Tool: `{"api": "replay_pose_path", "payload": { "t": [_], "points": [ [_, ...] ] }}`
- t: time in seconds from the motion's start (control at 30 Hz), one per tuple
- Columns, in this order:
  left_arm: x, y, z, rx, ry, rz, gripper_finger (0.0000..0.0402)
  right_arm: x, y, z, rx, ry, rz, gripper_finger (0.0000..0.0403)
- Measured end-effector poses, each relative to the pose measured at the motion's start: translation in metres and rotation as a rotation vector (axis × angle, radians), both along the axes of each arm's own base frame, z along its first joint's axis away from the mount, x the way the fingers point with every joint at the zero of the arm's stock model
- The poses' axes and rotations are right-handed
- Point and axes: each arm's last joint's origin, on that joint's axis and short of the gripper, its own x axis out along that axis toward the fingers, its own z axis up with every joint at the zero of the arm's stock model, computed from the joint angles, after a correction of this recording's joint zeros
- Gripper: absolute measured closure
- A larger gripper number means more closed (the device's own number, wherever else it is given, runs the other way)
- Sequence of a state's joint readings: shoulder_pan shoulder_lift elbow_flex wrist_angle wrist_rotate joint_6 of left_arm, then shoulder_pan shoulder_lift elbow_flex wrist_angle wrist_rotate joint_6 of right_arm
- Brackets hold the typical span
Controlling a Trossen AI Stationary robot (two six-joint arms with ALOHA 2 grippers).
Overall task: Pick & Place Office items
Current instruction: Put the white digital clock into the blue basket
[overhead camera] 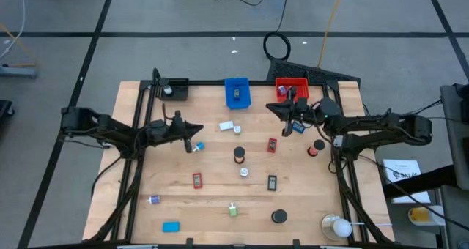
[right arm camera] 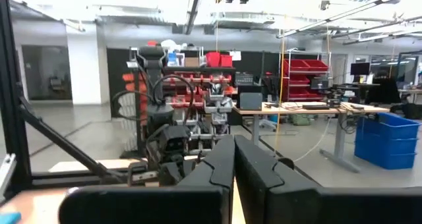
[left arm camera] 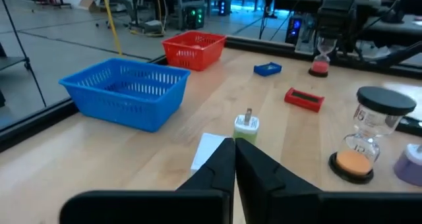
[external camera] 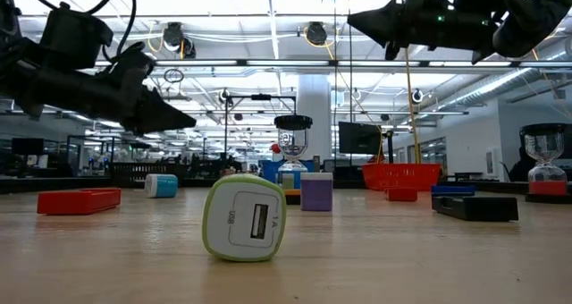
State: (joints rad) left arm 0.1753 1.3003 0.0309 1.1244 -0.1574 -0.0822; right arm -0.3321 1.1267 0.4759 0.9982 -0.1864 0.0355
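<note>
The office items lie scattered on the wooden table: a white block, red blocks, a black block, a blue block and a green-and-white charger. My left gripper is shut and empty. It hovers left of the white block, and its wrist view shows a pronged charger just beyond the fingertips. My right gripper is shut and empty too, raised high beside the red bin.
The blue bin, the red bin and a black bin stand along the far edge. Hourglasses stand mid-table. A roundish white object in a clear holder sits at the near right corner. Black frame bars run along both sides.
</note>
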Motion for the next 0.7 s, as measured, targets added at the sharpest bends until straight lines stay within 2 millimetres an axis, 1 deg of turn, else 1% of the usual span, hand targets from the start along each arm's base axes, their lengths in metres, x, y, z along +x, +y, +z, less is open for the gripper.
{"api": "replay_pose_path", "payload": {
  "t": [0.17, 0.23, 0.3, 0.37, 0.43, 0.5, 0.57, 0.63, 0.7],
  "points": [
    [-0.001, 0.0, -0.001, -0.002, 0.005, 0.0, 0.0378, 0.0, 0.0, 0.002, 0.046, -0.037, 0.017, 0.0397],
    [-0.001, 0.0, -0.001, 0.0, 0.01, 0.0, 0.0383, 0.003, 0.001, -0.001, 0.053, -0.029, 0.025, 0.0397],
    [-0.001, 0.0, -0.001, 0.01, 0.015, -0.002, 0.0389, 0.012, 0.001, -0.004, 0.056, 0.0, 0.037, 0.0397],
    [-0.001, 0.0, -0.001, 0.02, 0.017, -0.003, 0.0395, 0.031, 0.0, -0.003, 0.107, 0.089, 0.056, 0.04],
    [-0.001, 0.0, -0.001, 0.021, 0.016, 0.0, 0.0398, 0.056, -0.002, -0.007, 0.141, 0.287, 0.04, 0.0402],
    [0.0, 0.0, -0.001, 0.018, 0.014, 0.0, 0.0396, 0.084, -0.006, -0.013, 0.128, 0.512, -0.048, 0.0401],
    [0.0, 0.0, -0.001, 0.009, 0.012, 0.001, 0.0388, 0.111, -0.011, -0.018, 0.092, 0.698, -0.115, 0.0402],
    [0.0, 0.0, -0.001, 0.0, 0.009, 0.003, 0.038, 0.135, -0.018, -0.022, 0.075, 0.835, -0.125, 0.0402],
    [0.0, 0.0, -0.001, 0.0, 0.013, 0.003, 0.0376, 0.158, -0.024, -0.028, 0.073, 0.933, -0.124, 0.0399]
  ]
}}
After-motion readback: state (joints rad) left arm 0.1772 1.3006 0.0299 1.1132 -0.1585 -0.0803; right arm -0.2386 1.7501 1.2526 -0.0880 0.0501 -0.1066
